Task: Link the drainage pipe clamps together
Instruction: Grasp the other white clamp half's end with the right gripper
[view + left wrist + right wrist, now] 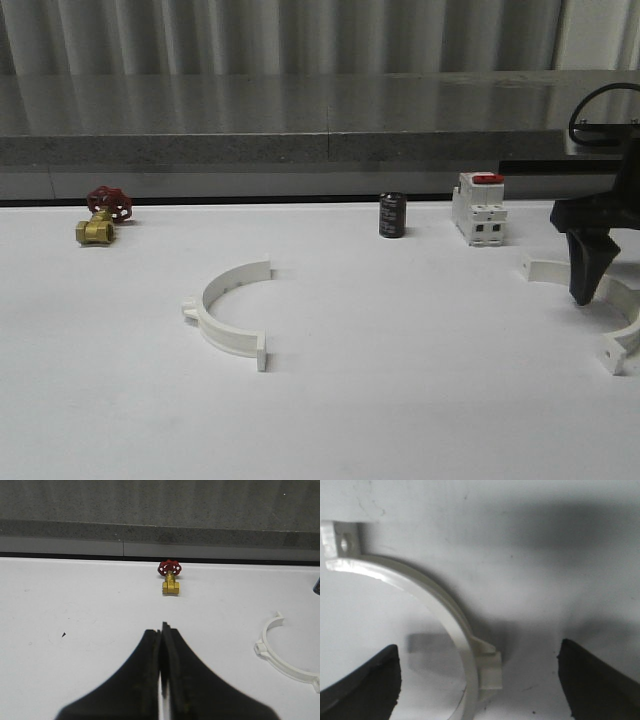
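Lying apart: the two drainage pipe clamps rested on the white tabletop [400, 400], well separated and not joined.
Left clamp [232, 315]: a white half-ring left of the middle in the front view, its open side facing right, a flat tab at each end and a small lug on its outer curve; the left wrist view also caught it [280, 655] off to the side.
Right clamp [612, 318]: a second white half-ring near the right edge of the front view, partly behind the right hand; up close [440, 610] it showed a flat end tab with a hole and a small lug on the band.
Right hand [585, 285]: poised right at the right clamp, dark fingers pointing down; in the right wrist view [480, 680] the fingers were spread wide on either side of the band, grasping nothing.
Left hand [161, 680]: clenched, fingers pressed together with nothing between them, above bare tabletop.
Breaker [479, 208]: white, boxy, red switch on top, standing near the back edge, just left of the right clamp.
Capacitor [392, 215]: small dark cylinder, upright, left of the breaker.
Valve [100, 215]: brass body with red handwheel, far left near the back edge; also seen ahead of the left hand [170, 578].
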Controlling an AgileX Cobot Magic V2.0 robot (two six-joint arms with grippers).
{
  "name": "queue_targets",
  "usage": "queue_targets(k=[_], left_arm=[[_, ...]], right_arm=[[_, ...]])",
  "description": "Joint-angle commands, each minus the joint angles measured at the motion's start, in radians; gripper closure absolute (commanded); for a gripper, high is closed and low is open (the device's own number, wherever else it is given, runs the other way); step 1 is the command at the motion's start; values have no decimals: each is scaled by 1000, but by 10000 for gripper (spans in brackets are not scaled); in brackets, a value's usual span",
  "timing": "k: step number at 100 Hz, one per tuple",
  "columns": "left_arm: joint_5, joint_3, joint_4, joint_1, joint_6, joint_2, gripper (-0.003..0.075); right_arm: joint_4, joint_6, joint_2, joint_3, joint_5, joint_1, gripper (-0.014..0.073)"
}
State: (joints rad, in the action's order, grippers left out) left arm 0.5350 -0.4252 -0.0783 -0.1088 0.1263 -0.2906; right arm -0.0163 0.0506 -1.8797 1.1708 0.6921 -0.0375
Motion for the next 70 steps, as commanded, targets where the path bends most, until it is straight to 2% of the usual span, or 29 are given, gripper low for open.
queue_targets(k=[1,47,57,70], left_arm=[[-75,-25,7,-7,-2,-5,741],[-75,-25,7,-7,-2,-5,741],[-75,-25,7,-7,-2,-5,741],[-75,-25,7,-7,-2,-5,741]], right_arm=[[9,-11,45,27,1,0,-38],[9,-11,20,27,25,0,-33],[8,-9,19,27,37,0,43],[8,8,19,27,48,0,237]])
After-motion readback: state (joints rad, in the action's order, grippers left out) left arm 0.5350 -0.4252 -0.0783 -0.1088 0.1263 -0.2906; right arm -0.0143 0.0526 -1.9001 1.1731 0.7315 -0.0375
